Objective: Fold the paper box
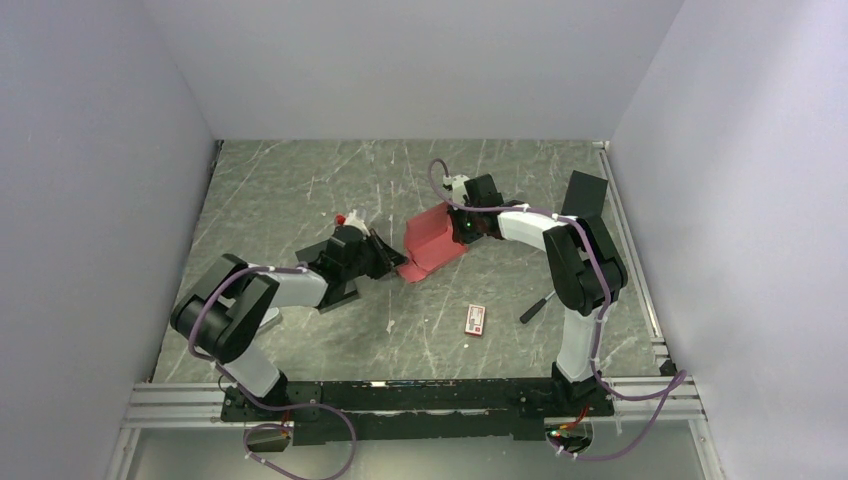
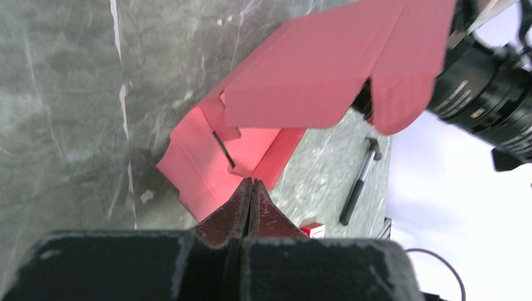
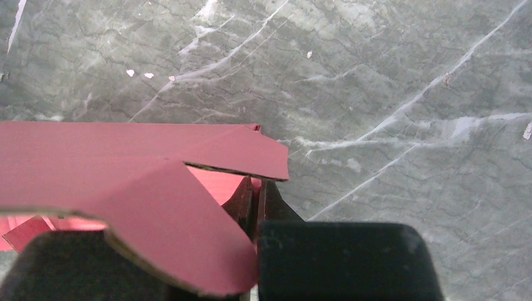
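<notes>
Nearest the arm bases, a small red-and-white printed packet point(image 1: 476, 319) lies flat on the grey marbled table point(image 1: 290, 185). A hammer with a black handle lies just to its right, apart from it.

Farther in, the left arm reaches low across the table toward the middle. The left claw point(image 2: 251, 183) has its fingers pressed together, and the tips meet right at the near edge of the paper box point(image 1: 432, 243). Whether any card is caught between them cannot be told.

The paper box sits near the middle of the table between the two claws, as a red-pink sheet only partly folded. Its near part rests on the table with creased side walls and a thin slot. Its far part is lifted off the surface and tilts up toward the right arm, with a rounded flap hanging free.

The right claw point(image 3: 256, 195) comes in from the far right. Its fingers are closed tight and pinch the raised part of the sheet, and one flap lies over the left finger in the wrist view.

Beyond it, by the right wall, stands a larger black box point(image 1: 588, 190).
</notes>
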You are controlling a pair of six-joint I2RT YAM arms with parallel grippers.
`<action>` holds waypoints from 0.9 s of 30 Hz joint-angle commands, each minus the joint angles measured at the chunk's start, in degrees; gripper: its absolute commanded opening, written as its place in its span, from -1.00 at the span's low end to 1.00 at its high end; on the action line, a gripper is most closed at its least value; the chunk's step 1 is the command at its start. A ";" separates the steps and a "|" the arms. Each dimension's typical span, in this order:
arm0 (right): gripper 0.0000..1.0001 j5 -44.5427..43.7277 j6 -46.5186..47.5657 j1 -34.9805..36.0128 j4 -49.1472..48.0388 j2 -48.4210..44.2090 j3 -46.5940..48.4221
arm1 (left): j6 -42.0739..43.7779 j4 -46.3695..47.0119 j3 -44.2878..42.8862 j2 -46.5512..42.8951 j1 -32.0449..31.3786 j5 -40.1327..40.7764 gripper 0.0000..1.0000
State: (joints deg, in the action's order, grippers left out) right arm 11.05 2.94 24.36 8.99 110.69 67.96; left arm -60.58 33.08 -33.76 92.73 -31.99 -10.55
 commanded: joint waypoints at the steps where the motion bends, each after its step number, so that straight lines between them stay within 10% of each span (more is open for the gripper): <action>1: -1.00 1.34 -0.41 0.64 1.88 1.98 0.83 | 3.40 -3.69 -1.47 -0.39 -1.31 -5.09 -1.00; 27: -1.00 1.55 -0.56 0.69 1.90 2.26 0.76 | 0.02 4.49 -12.86 18.18 -4.46 -5.69 -1.00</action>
State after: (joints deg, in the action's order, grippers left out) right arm 11.42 2.92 24.38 9.02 110.93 68.20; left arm -59.66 32.99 -45.47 109.19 -35.57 -14.57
